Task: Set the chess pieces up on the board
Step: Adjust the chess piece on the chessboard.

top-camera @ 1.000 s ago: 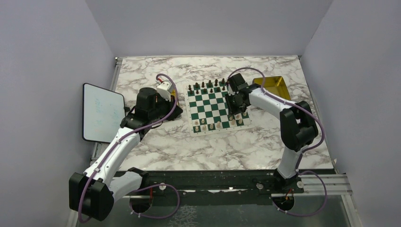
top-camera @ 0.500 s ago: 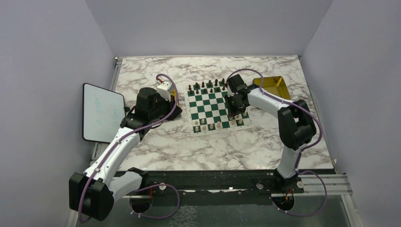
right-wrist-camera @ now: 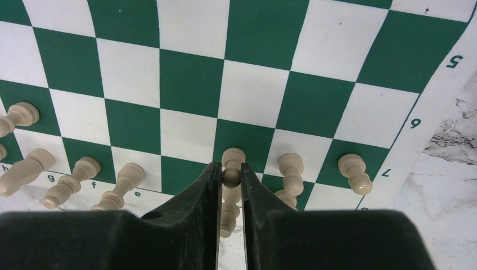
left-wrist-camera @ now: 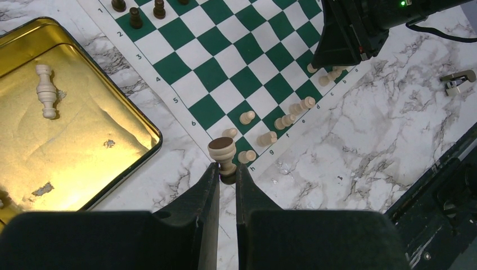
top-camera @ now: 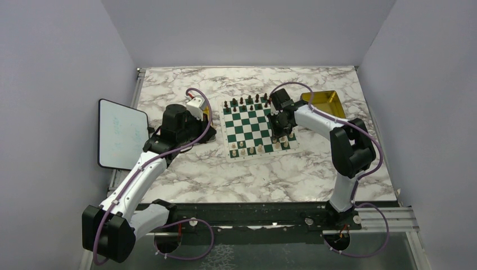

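- Two grippers, each clenched on a cream chess piece.
- Left gripper (left-wrist-camera: 227, 167) grasps a flat-topped cream piece (left-wrist-camera: 221, 149) at its fingertips. In the wrist view it sits over the bordered corner of the chessboard (left-wrist-camera: 247, 62), just beside the gold tray (left-wrist-camera: 84, 152).
- Cream pieces lie in that tray.
- Right gripper (right-wrist-camera: 230, 166) pinches a cream pawn (right-wrist-camera: 233, 156) standing on a green square in row 7, with two neighbouring pawns (right-wrist-camera: 291, 167) to its right.
- Dark pieces (top-camera: 247, 101) line the far edge.

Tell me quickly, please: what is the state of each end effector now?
Left end effector: closed, holding a cream chess piece.
Right end effector: closed on a cream pawn on the board.
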Motion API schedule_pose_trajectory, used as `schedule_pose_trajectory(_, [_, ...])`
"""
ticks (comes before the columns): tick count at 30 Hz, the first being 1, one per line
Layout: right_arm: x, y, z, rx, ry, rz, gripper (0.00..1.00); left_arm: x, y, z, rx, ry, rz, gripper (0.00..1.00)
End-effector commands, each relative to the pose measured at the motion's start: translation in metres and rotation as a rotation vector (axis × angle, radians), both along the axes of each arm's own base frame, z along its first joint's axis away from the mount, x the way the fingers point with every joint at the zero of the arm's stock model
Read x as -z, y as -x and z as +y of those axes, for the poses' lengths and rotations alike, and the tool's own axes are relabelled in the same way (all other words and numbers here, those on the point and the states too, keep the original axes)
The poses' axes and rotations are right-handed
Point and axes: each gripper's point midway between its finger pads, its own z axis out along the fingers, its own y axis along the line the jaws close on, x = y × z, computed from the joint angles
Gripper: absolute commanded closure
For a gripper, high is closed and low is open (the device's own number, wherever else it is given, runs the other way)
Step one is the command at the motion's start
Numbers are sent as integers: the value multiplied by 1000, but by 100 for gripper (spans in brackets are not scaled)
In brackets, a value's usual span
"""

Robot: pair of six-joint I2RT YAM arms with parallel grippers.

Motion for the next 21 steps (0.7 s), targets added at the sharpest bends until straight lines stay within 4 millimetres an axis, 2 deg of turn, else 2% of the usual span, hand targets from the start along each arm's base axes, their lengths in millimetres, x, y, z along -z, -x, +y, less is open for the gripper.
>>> schedule_pose_trajectory(1, [2, -3, 2, 13, -14, 1, 80, -5, -2, 2, -5, -12, -30, 100])
schedule_pose_trajectory(21, [-2, -8, 0, 32, -6, -30, 81, -4, -2, 2, -6, -12, -26, 100])
